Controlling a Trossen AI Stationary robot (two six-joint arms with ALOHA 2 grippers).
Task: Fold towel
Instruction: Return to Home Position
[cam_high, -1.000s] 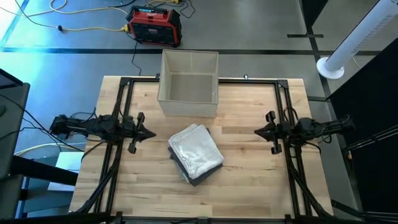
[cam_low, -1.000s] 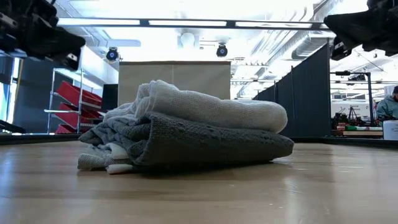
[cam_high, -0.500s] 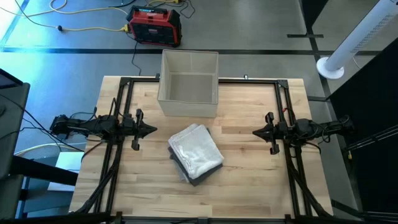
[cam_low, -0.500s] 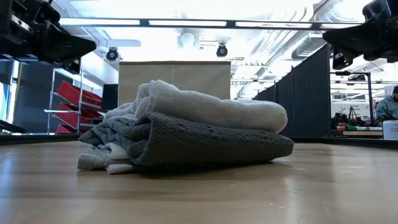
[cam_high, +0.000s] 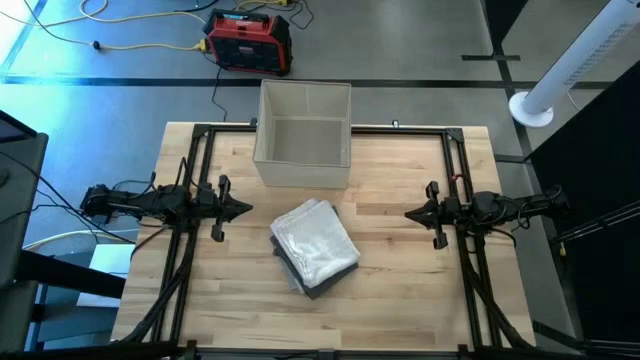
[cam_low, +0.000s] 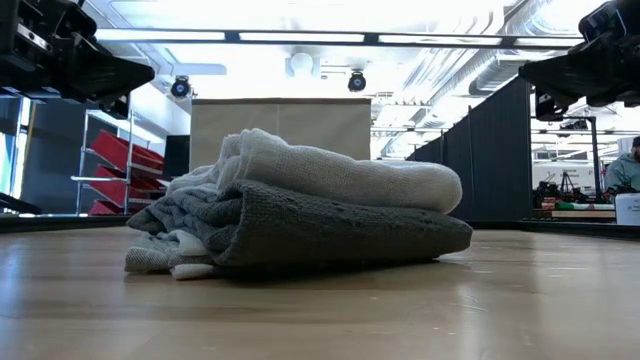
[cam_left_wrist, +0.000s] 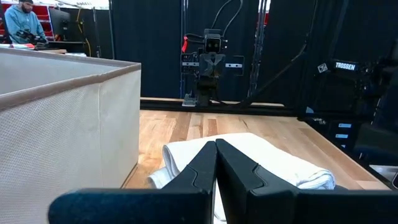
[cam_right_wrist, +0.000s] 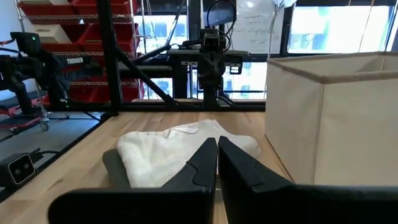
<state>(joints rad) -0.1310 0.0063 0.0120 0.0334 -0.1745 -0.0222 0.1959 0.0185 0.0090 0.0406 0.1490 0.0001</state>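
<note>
**Folded towel stack** (cam_high: 315, 248): middle of the wooden bench (cam_high: 400, 310), lying askew to its edges. The low view shows the layers, with the gray patterned towel (cam_low: 340, 232) beneath and a paler towel (cam_low: 350, 180) on top. From above, the pale one covers nearly all, and gray edges out on the near side.

**Left pincer** (cam_high: 246, 209): level with the stack and well apart on its left. It is raised off the bench, arm stretched horizontal, tip pointing inward.

**Right pincer** (cam_high: 409, 213): mirrored on the right, same pose.

**Fingers:** only the wrist views settle them. Both pairs are pressed together and grip nothing.

**Beige fabric bin** (cam_high: 300, 172): far edge of the bench, behind the stack and apart from it.

**Red power unit** (cam_high: 248, 42): on the floor beyond the bench.

**Person** (cam_low: 627, 165): far off in the room, at the right of the low view.
</note>
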